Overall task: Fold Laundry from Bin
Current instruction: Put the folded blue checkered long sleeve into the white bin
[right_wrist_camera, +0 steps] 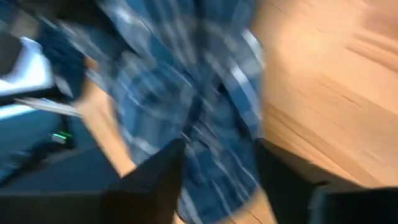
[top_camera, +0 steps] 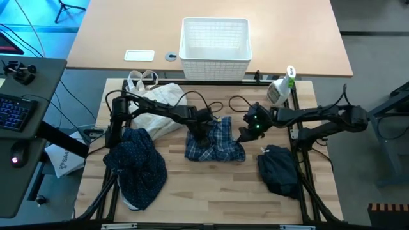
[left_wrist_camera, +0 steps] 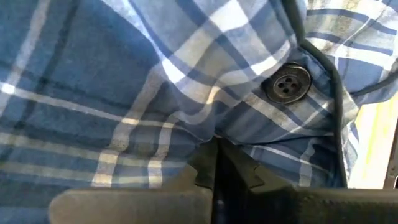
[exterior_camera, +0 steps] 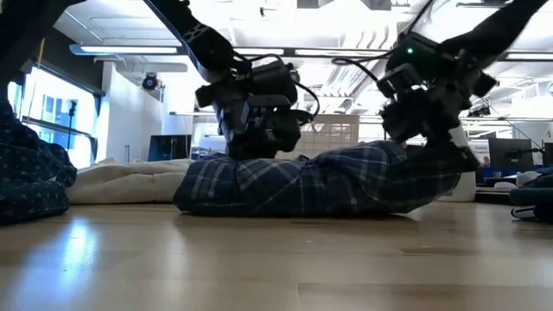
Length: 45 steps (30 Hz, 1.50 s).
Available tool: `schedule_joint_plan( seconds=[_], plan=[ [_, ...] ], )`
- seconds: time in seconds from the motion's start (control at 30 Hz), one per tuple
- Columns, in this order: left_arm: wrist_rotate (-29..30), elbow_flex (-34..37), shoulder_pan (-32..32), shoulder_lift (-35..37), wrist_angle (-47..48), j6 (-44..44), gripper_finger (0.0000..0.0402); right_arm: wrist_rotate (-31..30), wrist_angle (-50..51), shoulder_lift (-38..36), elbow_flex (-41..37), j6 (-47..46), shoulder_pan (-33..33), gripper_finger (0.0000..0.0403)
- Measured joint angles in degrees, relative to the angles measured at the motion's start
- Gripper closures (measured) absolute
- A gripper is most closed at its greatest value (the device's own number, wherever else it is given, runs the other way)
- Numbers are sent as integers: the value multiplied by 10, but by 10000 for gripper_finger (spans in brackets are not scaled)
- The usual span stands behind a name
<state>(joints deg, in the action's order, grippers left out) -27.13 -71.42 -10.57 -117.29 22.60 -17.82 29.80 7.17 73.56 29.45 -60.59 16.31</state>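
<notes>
Laundry lies spread over my table, and the plaid shirt (top_camera: 217, 145) is the piece I work on, so I place everything else by it. It sits bunched in the middle of the wooden table (top_camera: 211, 198), flat and low in the level view (exterior_camera: 346, 186). My left gripper (top_camera: 199, 132) is down on the shirt's edge on the side toward the dotted navy shirt (top_camera: 137, 163), its fingers (left_wrist_camera: 214, 165) pressed together on a fold of the plaid cloth just beside a dark button (left_wrist_camera: 287, 83). My right gripper (top_camera: 246, 134) is at the shirt's opposite edge, on the side toward the plain dark navy piece (top_camera: 280, 169); its fingers (right_wrist_camera: 158, 174) stand apart with plaid cloth showing between them, and I cannot tell whether they touch it. The dotted navy shirt lies heaped close beside the plaid one on my left, the plain navy piece near it on my right. Beyond the plaid shirt, on the far tabletop, stands the bin (top_camera: 215, 41), a white lattice basket. A cream-white cloth bag (top_camera: 160, 99) lies between the bin and the dotted shirt, and a spray bottle (top_camera: 281, 86) stands at the table's far right corner.
</notes>
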Motion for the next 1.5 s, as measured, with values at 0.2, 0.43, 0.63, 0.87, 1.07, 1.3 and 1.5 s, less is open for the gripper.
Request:
schedule_joint_plan(
  seconds=[0.2,0.43,0.63,0.87,1.07,1.3,1.5],
  plan=[
    [21,1,1,-2,-34,-3,398,-66,-175,35,-66,-124,-26,61],
    [70,2,-2,-5,-98,-36,401,-89,-331,168,-32,-139,-61,42],
    [94,3,-17,0,-105,-57,401,-87,-349,253,24,-69,-63,126],
    [110,4,-42,84,-42,-56,401,-130,-353,245,24,-1,-53,364],
    [149,3,-64,222,59,-53,401,-123,-300,141,38,48,-11,372],
    [306,2,-83,391,123,-46,401,-49,-129,7,165,146,70,389],
    [420,2,-90,493,112,-58,401,-12,-1,31,395,247,151,397]
  ],
)
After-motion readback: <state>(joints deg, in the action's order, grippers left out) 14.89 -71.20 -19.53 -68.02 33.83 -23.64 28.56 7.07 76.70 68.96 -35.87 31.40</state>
